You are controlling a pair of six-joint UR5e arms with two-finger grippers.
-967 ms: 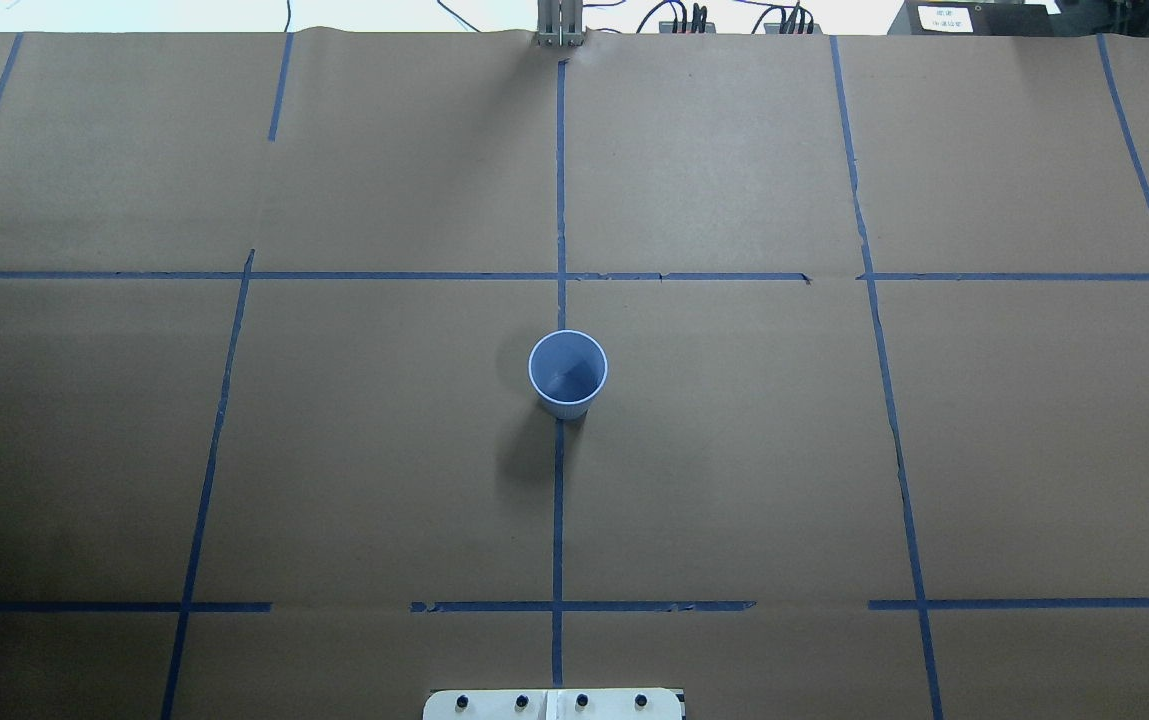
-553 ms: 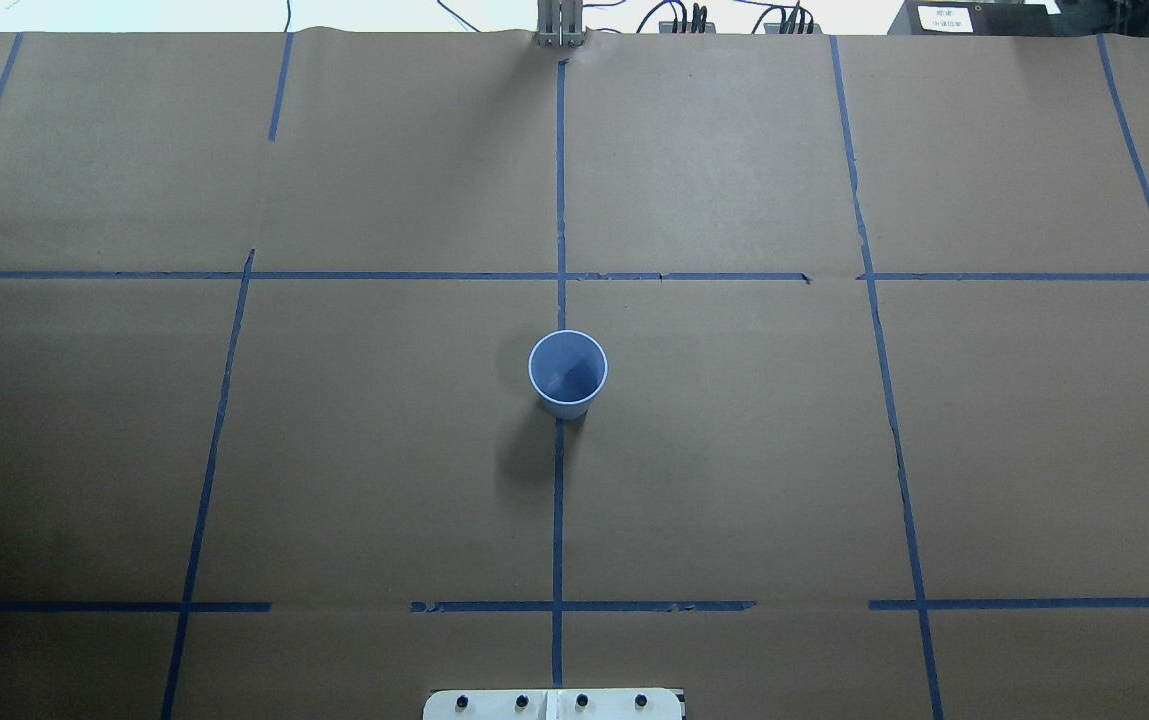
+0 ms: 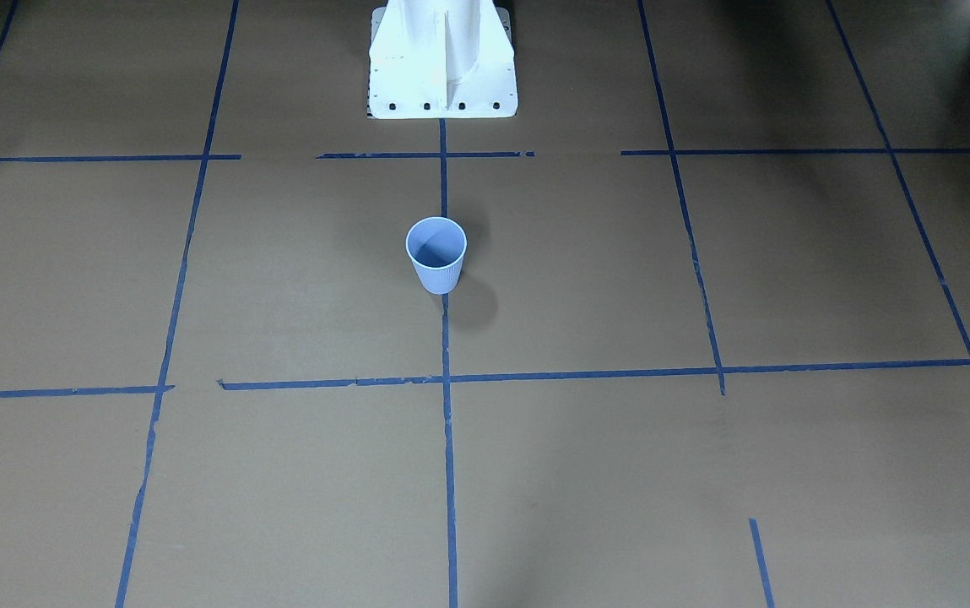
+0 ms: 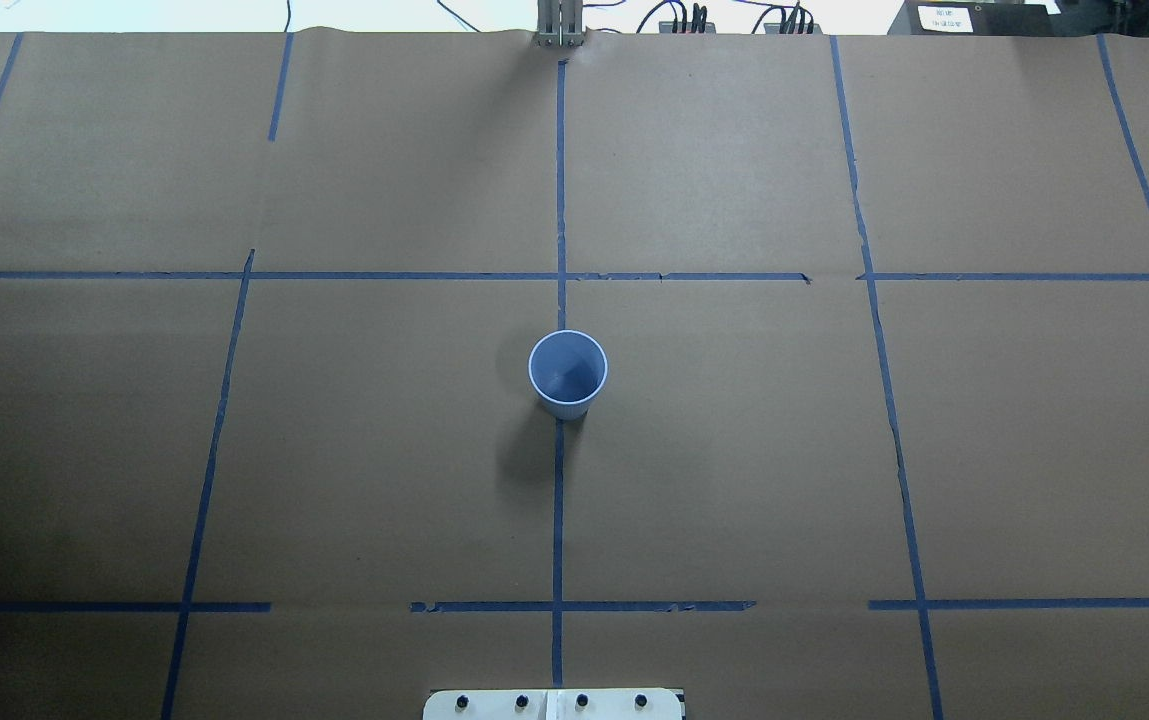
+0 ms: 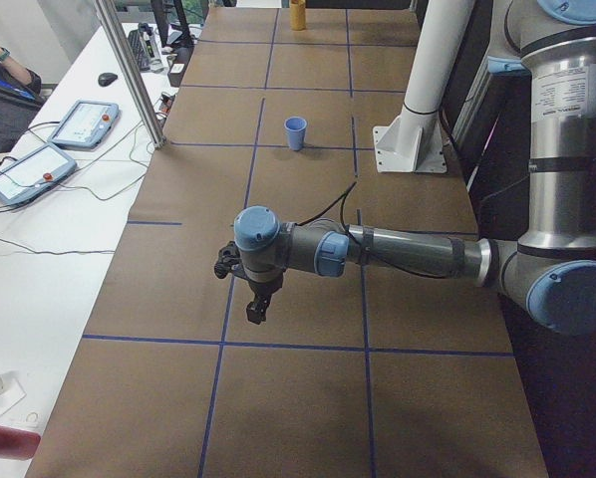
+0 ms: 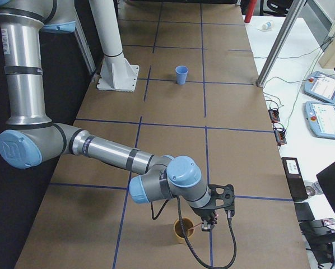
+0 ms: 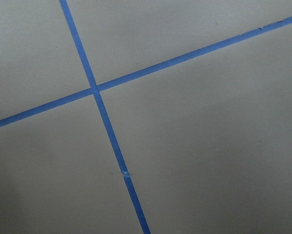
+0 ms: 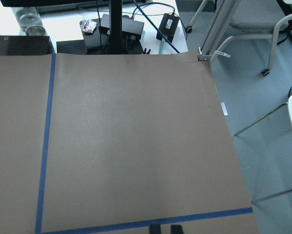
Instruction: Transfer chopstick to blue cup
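Note:
The blue cup [image 4: 568, 372] [image 3: 436, 253] stands upright with nothing inside it, on the table's centre line in front of the robot's base; it is also small and far in both side views [image 5: 295, 131] [image 6: 181, 74]. The chopstick [image 6: 198, 226] is a thin pinkish stick slanting out of an orange cup [image 6: 182, 230] at the table's right end. My right gripper [image 6: 208, 224] [image 8: 165, 228] is at its upper end, fingertips close together, apparently shut on it. My left gripper [image 5: 257, 307] hangs over the table's left end; I cannot tell whether it is open or shut.
The white robot pedestal [image 3: 442, 76] stands behind the blue cup. Blue tape lines [image 4: 559, 500] divide the brown paper table cover. An aluminium post [image 5: 129, 70] and teach pendants [image 5: 29, 169] stand on the far side. A red bottle [image 5: 4, 438] lies off the left end.

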